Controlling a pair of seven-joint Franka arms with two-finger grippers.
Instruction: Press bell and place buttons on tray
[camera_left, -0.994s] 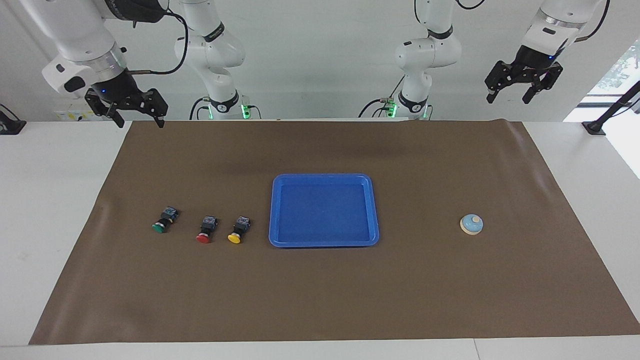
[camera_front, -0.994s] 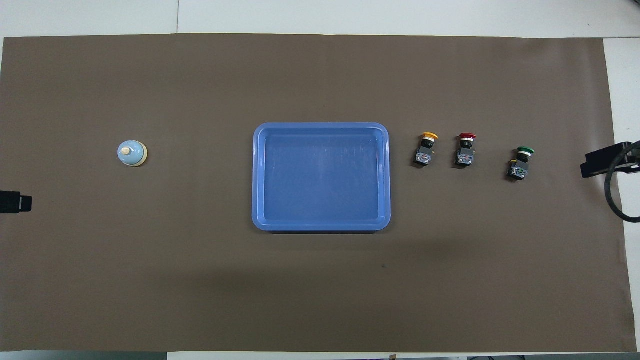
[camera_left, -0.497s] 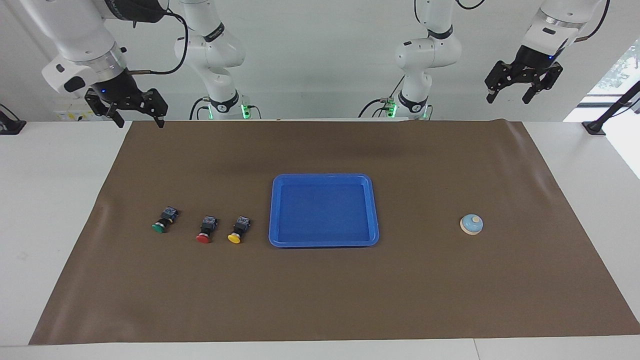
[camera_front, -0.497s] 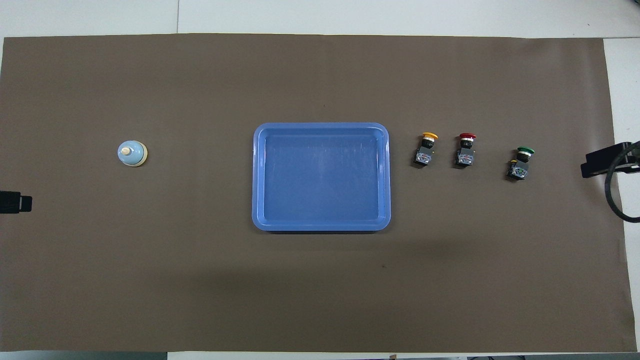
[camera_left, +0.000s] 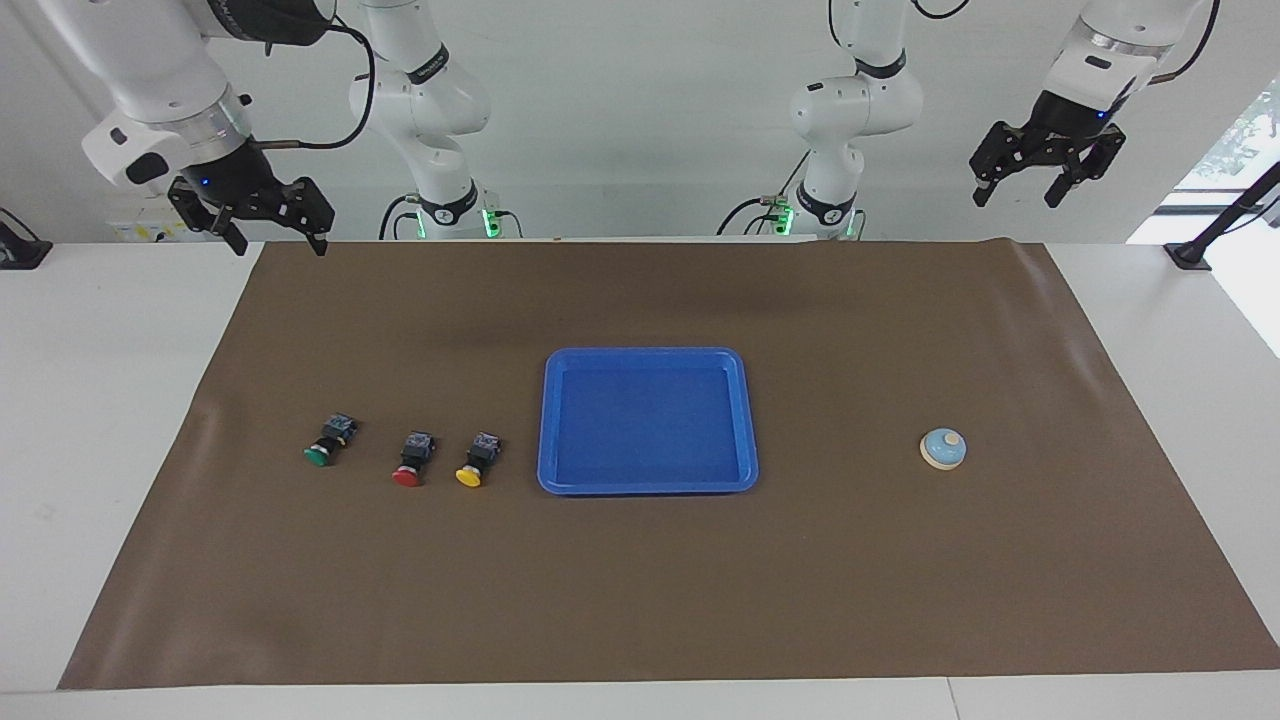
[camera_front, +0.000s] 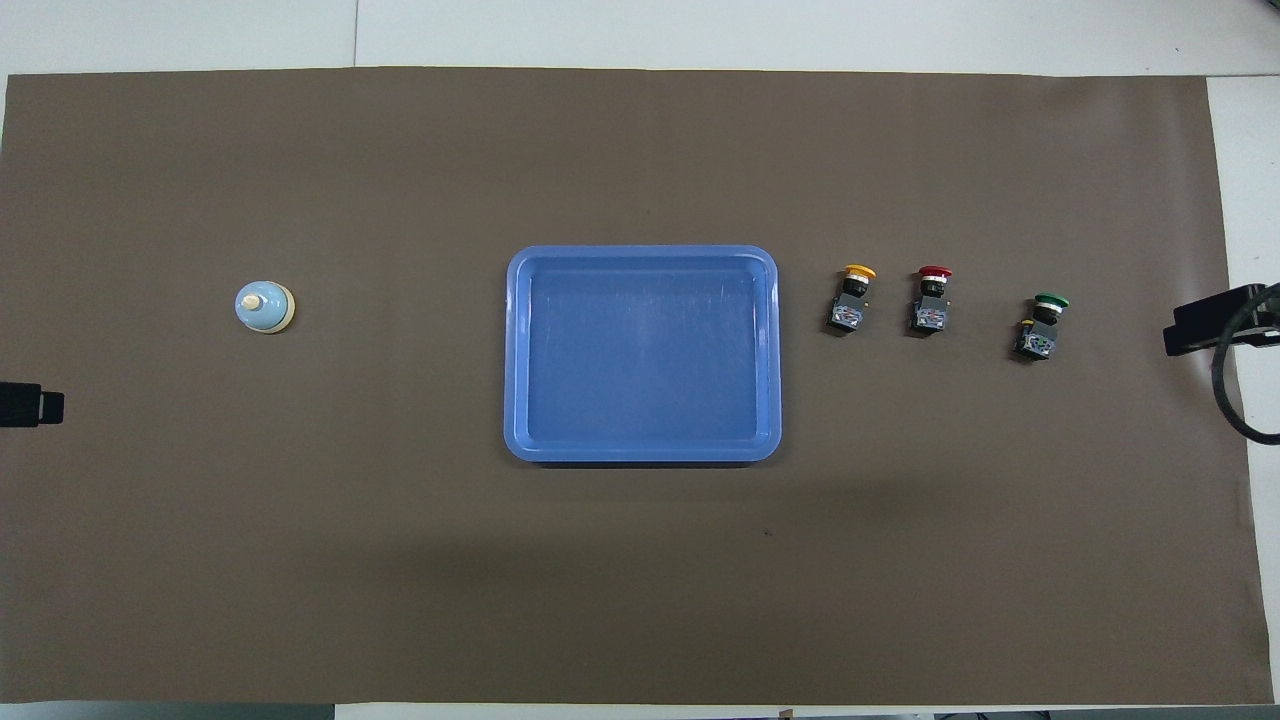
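The light-blue bell (camera_left: 942, 449) (camera_front: 264, 306) stands on the brown mat toward the left arm's end of the table. The empty blue tray (camera_left: 548, 430) (camera_front: 516, 350) lies at the middle. Three buttons lie in a row toward the right arm's end: yellow (camera_left: 477, 460) (camera_front: 852, 298) closest to the tray, then red (camera_left: 412, 458) (camera_front: 932, 300), then green (camera_left: 328, 441) (camera_front: 1042, 326). My left gripper (camera_left: 1016, 198) hangs open and empty, high over the table's edge at its own end. My right gripper (camera_left: 279, 243) is open and empty too, raised over the middle of the mat's side edge at its own end.
A brown mat (camera_left: 640, 600) covers most of the white table (camera_left: 100, 400). A black stand foot (camera_left: 1190, 255) sits on the white table at the left arm's end. In the overhead view only dark parts of the hands show at the side edges.
The right gripper has drifted very slightly; the left arm, bell, tray and buttons are where they were.
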